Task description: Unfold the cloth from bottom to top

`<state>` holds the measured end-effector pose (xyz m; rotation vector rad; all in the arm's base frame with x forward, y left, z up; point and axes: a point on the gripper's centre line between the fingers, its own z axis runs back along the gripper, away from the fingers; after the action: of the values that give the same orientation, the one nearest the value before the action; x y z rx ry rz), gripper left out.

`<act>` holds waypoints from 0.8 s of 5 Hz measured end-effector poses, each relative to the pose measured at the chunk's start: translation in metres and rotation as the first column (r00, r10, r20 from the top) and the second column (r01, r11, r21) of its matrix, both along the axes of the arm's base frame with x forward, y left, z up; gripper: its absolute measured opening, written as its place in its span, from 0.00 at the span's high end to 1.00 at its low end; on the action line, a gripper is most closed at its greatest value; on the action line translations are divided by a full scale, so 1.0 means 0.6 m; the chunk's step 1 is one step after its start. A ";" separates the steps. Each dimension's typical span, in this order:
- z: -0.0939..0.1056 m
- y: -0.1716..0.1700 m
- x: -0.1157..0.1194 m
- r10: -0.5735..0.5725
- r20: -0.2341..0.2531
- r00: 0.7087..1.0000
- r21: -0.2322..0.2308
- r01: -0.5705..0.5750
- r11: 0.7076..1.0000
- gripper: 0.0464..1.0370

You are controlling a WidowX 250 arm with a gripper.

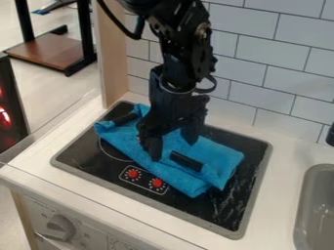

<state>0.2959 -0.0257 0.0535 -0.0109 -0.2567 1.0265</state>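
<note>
And the cloth (147, 157), blue and folded, is lying across the stove (225, 215), running at a slant from far left to near right! One dark strip (186, 160) is showing on its right part, another (125, 118) near its far-left end. Right over the middle, the hand (173, 149) is hanging fingers down, open, its two fingers standing apart with blue showing between them; whether the tips are touching the cloth, I can't tell. The arm (186, 58) is coming down from above. Just off the cloth's near edge, two red knobs (134, 173) are sitting on the stove. The stove is resting on the white desk (277, 195), a grey sink (305, 207) is lying to the right, and pale tiles (267, 73) are lining the far wall.
</note>
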 end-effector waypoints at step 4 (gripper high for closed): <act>-0.037 -0.008 0.009 0.004 -0.049 0.999 0.023 -0.003 1.000 0.42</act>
<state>0.3010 -0.0306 0.0310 0.0359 -0.2240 1.0263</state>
